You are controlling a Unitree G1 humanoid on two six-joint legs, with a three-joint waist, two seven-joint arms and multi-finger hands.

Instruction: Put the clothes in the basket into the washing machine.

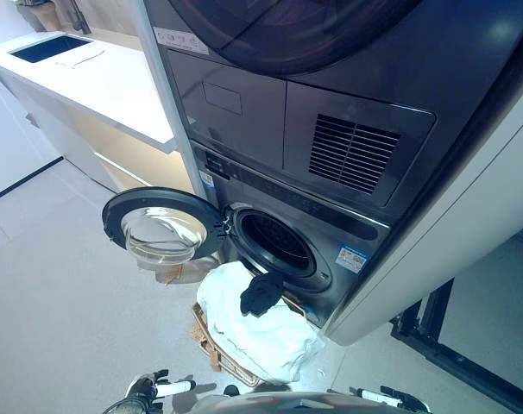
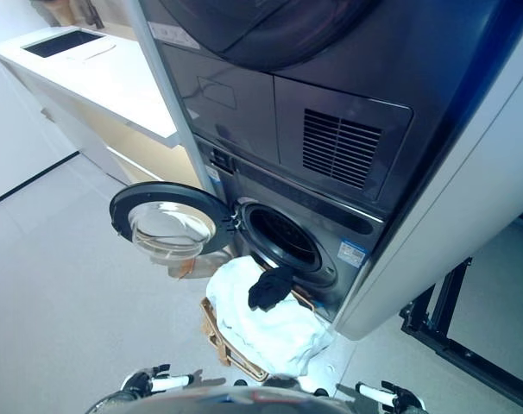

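Washing machine [image 1: 279,246]: centre of frame, drum mouth exposed.
Door [image 1: 162,226]: swung fully left, standing clear of the opening.
Basket [image 1: 211,341]: on the floor just below the drum, wicker rim showing at lower left.
Clothes: white cloth [image 1: 253,332] heaped over the rim; black garment [image 1: 261,293] on top, near the drum lip.
Left hand [image 1: 149,390]: bottom edge, fingers relaxed, holding nothing.
Right hand [image 2: 389,398]: bottom right edge, finger state cannot be told.
Floor [image 1: 63,302]: open at left.

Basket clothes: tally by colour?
White cloth: 1 pile, pieces not separable
Black garment: 1, on top of the white
Total: 2 visible colour groups in the basket, none yet in the washing machine
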